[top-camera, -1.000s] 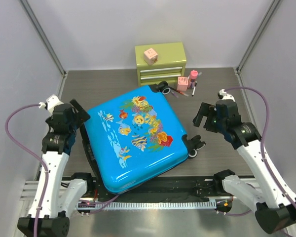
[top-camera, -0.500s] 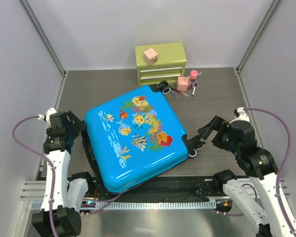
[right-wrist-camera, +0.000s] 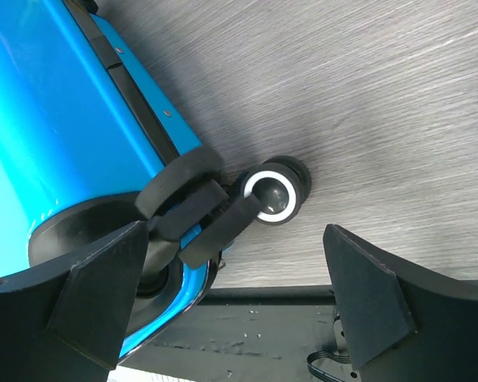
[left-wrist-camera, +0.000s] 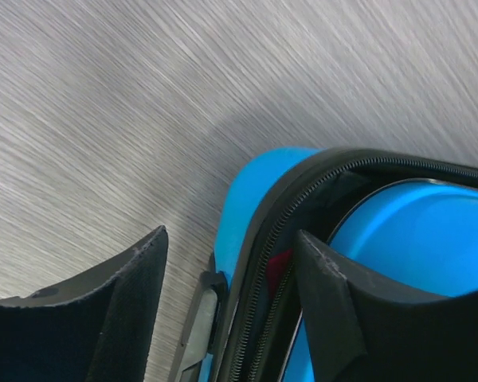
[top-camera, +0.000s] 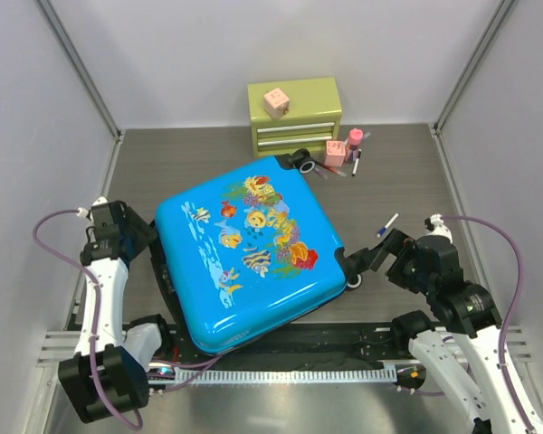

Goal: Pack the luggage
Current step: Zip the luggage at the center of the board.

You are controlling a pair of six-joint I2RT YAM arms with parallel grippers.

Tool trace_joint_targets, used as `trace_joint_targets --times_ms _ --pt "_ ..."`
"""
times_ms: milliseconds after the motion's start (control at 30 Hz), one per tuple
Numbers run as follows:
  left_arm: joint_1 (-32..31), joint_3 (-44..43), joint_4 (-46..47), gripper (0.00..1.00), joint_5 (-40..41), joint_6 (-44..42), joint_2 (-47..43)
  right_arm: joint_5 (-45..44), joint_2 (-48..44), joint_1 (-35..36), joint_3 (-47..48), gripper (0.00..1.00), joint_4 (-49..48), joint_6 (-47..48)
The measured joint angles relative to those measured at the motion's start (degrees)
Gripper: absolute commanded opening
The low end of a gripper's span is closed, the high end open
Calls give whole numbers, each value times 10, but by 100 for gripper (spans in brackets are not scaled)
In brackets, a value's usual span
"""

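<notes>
No brand or readable writing is showing up anywhere for me; the marks on the pink block sitting on the green drawer chest at upper centre are too small to make out. The luggage is lying flat mid-frame on the table in the overhead view, fish print facing up.

The overhead isn't giving any detail on the seam, but the left wrist view is showing the zipper and the two shells standing slightly apart, with a bit of something red peeking through (can't tell what it is). The left gripper is straddling that edge with its fingers parted, bare table showing between the left one and the shell, so nothing is being gripped.

The right wrist view is showing a black wheel with a white ring, lower right corner of the case. The right gripper is spread wide around it, holding nothing.
</notes>
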State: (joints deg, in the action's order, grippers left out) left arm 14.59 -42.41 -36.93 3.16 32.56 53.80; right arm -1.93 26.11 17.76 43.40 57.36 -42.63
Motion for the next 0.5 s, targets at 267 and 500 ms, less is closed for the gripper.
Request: trace_joint_targets --times_ms 267,500 --pt "7 3 5 44 -44 -4 16 0 -23 0 -2 87 14 12" --pt "16 3 14 28 -69 -6 38 0 -71 0 3 88 40 40"
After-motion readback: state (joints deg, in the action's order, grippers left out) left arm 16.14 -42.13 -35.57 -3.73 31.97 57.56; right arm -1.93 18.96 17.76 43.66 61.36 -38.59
